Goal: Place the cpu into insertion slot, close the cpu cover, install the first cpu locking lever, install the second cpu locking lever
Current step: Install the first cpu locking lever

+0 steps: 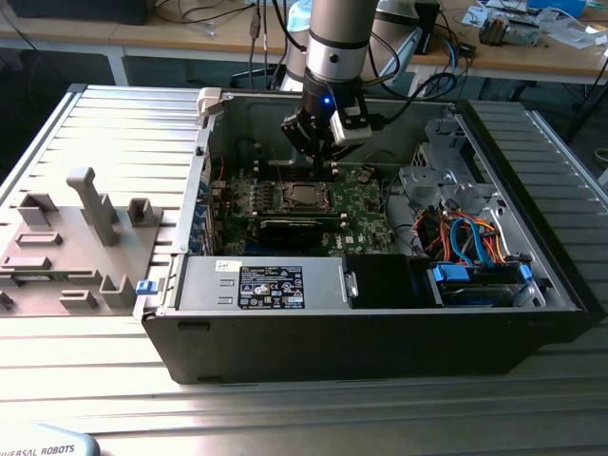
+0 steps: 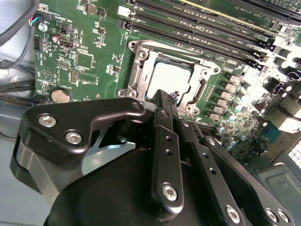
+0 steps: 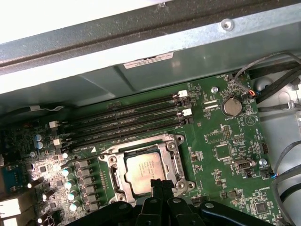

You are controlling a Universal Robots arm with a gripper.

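The cpu (image 3: 146, 170) lies flat in the insertion slot (image 3: 104, 151), its dull silver top facing up. The cpu cover (image 3: 176, 162) is down over it, and its silvery frame rings the chip on all four sides. The second wrist view gives the same stack from the opposite side, with the cpu (image 2: 171, 79) pale and bright inside the cover (image 2: 141, 77). Whether the thin locking levers are latched cannot be told.

The gripper (image 3: 160, 184) hangs just beside the socket edge, its black fingers pressed together with nothing between them. In the second wrist view the gripper (image 2: 164, 96) tapers to one closed tip near the cover's rim; contact cannot be judged.

The first wrist view adds the long memory slots (image 3: 131, 117) beyond the socket and a coin battery (image 3: 231, 106) on the green board.

The exterior view gives the wider setting. There the gripper (image 1: 328, 160) reaches down into an open computer case (image 1: 380, 351), above the cpu (image 1: 304, 196). A long black expansion card (image 1: 299, 226) lies near the socket, with blue cables (image 1: 465, 237) towards the exterior view's right. A grey fixture plate (image 1: 85, 204) sits outside the case on the exterior view's left.
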